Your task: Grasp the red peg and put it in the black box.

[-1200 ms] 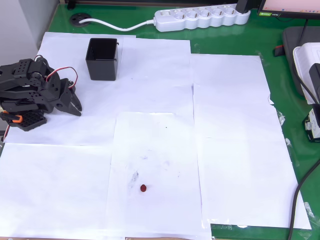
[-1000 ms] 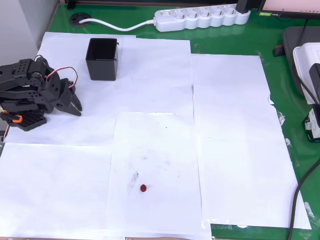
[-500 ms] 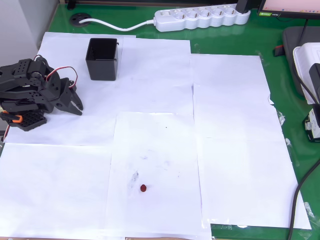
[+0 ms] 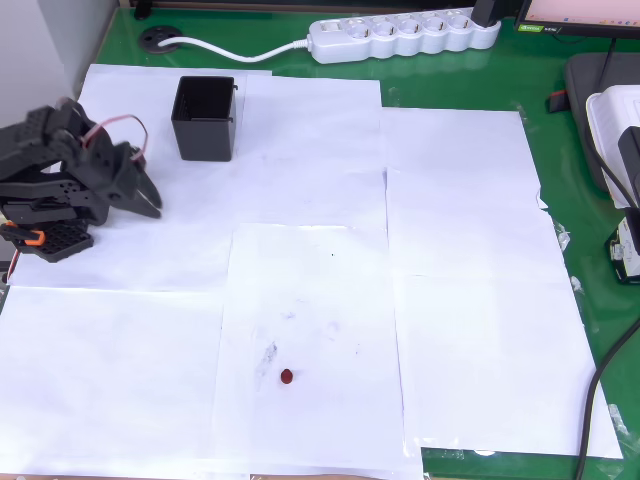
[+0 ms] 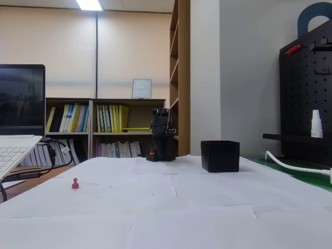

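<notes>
The red peg (image 4: 287, 376) lies alone on a white sheet near the front of the table; in the fixed view the red peg (image 5: 75, 183) stands at the left. The black box (image 4: 205, 120) is upright at the back left, and the black box (image 5: 220, 155) sits right of centre in the fixed view. My black arm (image 5: 162, 136) is folded over its base. My gripper (image 4: 152, 207) points right, just below and left of the box and far from the peg. Its jaws look shut with nothing in them, and it is slightly blurred.
White paper sheets (image 4: 450, 250) cover a green mat (image 4: 560, 200). A white power strip (image 4: 400, 35) with its cable lies along the back edge. Devices and a black cable (image 4: 600, 390) sit at the right edge. A laptop (image 5: 15, 150) and a black pegboard (image 5: 306, 93) flank the table.
The arm's upper part and gripper have shifted slightly up the overhead picture and now look blurred. Peg and box have not moved.
</notes>
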`<state>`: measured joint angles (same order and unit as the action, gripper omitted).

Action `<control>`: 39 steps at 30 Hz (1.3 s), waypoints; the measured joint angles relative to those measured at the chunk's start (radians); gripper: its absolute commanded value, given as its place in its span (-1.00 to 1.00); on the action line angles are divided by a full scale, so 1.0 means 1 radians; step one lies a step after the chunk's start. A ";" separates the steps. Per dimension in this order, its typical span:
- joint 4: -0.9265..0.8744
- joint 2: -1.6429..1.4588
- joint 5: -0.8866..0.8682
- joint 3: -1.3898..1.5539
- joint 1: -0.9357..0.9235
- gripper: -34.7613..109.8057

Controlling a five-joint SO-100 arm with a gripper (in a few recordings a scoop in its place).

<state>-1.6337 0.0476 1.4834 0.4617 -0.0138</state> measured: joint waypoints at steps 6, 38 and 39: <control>-0.078 -0.255 -0.060 0.328 -0.041 -0.52; 0.426 -1.015 0.054 0.707 -0.483 -0.52; 0.451 -1.032 0.066 0.707 -0.497 -0.52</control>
<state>-1.1827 -0.9848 1.5493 1.1689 -0.5108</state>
